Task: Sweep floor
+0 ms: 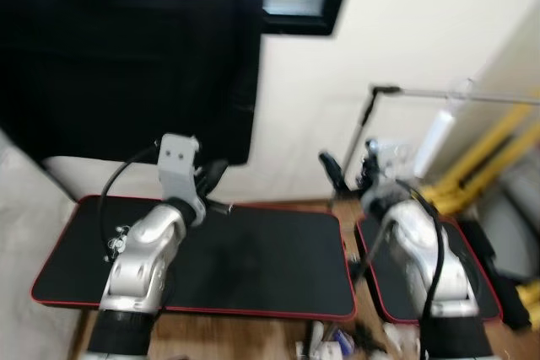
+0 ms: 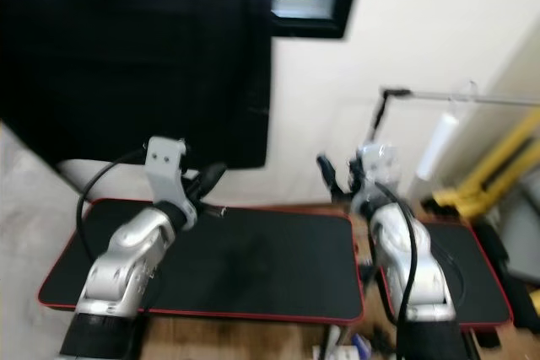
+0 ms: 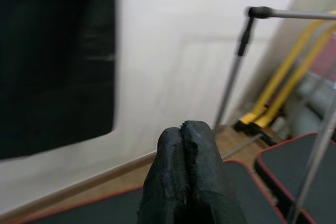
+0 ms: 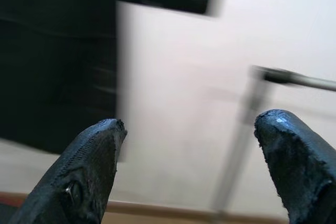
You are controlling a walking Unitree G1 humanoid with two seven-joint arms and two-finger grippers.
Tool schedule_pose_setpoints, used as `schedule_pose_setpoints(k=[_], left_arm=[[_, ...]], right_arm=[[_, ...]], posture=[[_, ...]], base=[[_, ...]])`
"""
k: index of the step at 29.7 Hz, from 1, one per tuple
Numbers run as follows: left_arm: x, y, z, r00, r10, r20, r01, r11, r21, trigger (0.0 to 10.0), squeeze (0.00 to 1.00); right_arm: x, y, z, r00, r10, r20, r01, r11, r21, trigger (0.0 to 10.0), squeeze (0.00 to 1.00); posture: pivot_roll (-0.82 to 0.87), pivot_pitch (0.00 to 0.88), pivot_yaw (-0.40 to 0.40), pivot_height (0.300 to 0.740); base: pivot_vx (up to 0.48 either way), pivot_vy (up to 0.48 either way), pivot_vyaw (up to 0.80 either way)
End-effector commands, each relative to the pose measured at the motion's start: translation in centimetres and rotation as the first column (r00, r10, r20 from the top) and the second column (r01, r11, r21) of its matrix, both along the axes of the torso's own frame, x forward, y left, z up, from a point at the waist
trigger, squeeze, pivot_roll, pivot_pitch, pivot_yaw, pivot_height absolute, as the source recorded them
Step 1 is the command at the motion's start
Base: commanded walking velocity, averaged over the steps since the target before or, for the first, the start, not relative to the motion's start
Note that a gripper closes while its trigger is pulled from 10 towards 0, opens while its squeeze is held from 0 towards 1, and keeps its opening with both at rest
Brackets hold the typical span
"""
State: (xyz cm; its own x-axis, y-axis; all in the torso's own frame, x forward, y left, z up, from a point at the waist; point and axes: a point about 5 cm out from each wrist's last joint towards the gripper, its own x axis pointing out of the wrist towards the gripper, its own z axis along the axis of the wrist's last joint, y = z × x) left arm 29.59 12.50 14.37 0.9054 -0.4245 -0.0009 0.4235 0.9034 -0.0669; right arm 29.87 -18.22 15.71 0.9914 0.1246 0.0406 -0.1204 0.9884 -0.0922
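a wooden floor (image 1: 253,339) carries a large black table with a red edge (image 1: 253,263), which stands on legs just in front of the pale wall. beside that table, on the robot's right and apart from it by a strip of bare wood, stands a second black red-edged table (image 2: 477,271). some small blurred items (image 1: 333,341) lie on the wood at the large table's near right corner.

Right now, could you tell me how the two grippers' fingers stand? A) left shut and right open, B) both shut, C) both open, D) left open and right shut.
A: in the left wrist view the left gripper has its two black fingers pressed together with nothing between them, while in the right wrist view the right gripper has its fingers spread wide apart with bare wall between them.
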Motion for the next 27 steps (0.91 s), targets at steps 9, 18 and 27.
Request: schedule_pose_setpoints(k=[9, 18, 27], left_arm=[[-0.4, -1.0, 0.0, 0.995, -0.097, 0.001, 0.097, 0.995, 0.025, 10.0, 0.0], [-1.1, -1.3, 0.6, 0.992, -0.122, 0.026, 0.12, 0.992, 0.05, 10.0, 0.0], [-2.7, -1.5, 1.8, 0.991, -0.12, 0.06, 0.117, 0.992, 0.054, 10.0, 0.0]], right_arm=[[0.2, -1.5, 0.0, 0.995, -0.095, -0.012, 0.095, 0.995, -0.014, 10.0, 0.0], [0.9, -1.1, 0.8, 0.997, -0.076, 0.008, 0.076, 0.997, -0.001, 10.0, 0.0], [2.6, -2.6, 0.4, 0.994, -0.09, -0.059, 0.09, 0.996, -0.002, 10.0, 0.0]], posture=[[-0.11, 0.072, -0.145, 0.74], [-0.1, 0.114, -0.141, 0.74], [-0.09, 0.226, -0.142, 0.74]], base=[[0.0, 0.0, -0.8], [0.0, 0.0, -0.35], [0.0, 0.0, 0.0]])
